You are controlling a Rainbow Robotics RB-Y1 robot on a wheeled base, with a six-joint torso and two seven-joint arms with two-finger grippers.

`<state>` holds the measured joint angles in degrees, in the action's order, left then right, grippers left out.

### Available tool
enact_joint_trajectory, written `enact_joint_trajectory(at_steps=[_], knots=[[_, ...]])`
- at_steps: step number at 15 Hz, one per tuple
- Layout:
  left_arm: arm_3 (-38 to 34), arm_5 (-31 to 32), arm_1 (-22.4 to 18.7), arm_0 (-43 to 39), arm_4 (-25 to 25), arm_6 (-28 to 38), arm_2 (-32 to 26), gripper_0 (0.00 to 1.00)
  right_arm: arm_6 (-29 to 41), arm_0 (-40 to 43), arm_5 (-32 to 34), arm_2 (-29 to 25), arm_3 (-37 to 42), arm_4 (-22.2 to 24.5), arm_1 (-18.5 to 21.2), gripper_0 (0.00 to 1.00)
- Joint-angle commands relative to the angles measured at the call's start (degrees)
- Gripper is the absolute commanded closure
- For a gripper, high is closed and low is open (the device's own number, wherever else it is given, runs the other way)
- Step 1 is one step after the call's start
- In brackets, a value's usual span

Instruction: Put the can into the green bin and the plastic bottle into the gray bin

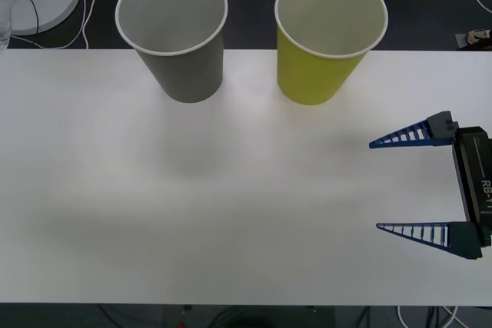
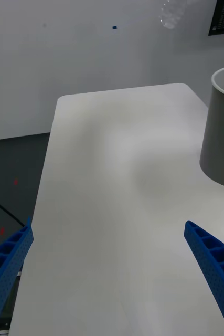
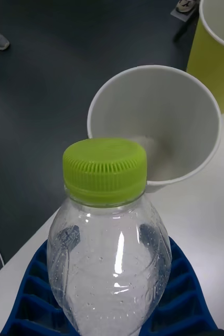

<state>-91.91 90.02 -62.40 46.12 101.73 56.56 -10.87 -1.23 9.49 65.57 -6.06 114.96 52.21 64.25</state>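
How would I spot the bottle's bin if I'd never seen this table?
Start at the white table and look along its far edge, where two big paper-cup-shaped bins stand side by side. The gray bin is the left one; its neighbour, the green bin, is the same size but yellow-green.

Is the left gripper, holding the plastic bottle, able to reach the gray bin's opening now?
Probably yes. The left gripper grips the plastic bottle with the gray bin open just beyond, nothing between them.

Front overhead, left wrist view high, right low, sharing gray bin [image 1: 178,32]
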Motion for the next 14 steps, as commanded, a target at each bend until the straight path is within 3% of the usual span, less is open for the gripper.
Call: enact_joint_trajectory(at_steps=[1, 7, 10, 14], knots=[[5.2, 0.0, 0.0, 7.8, 1.4, -1.5, 6.6, 1.0, 0.0, 0.0, 0.0, 0.0, 0.0, 0.0, 0.0, 0.0], [18.7, 0.0, 3.7, 21.7, 2.9, -6.8, 17.5, 1.0, 0.0, 0.0, 0.0, 0.0, 0.0, 0.0, 0.0, 0.0], [23.5, 0.0, 7.2, 25.8, 4.8, -7.6, 19.3, 1.0, 0.0, 0.0, 0.0, 0.0, 0.0, 0.0, 0.0, 0.0], [28.7, 0.0, 13.6, 31.8, 12.1, -8.9, 19.3, 1.0, 0.0, 0.0, 0.0, 0.0, 0.0, 0.0, 0.0, 0.0]])
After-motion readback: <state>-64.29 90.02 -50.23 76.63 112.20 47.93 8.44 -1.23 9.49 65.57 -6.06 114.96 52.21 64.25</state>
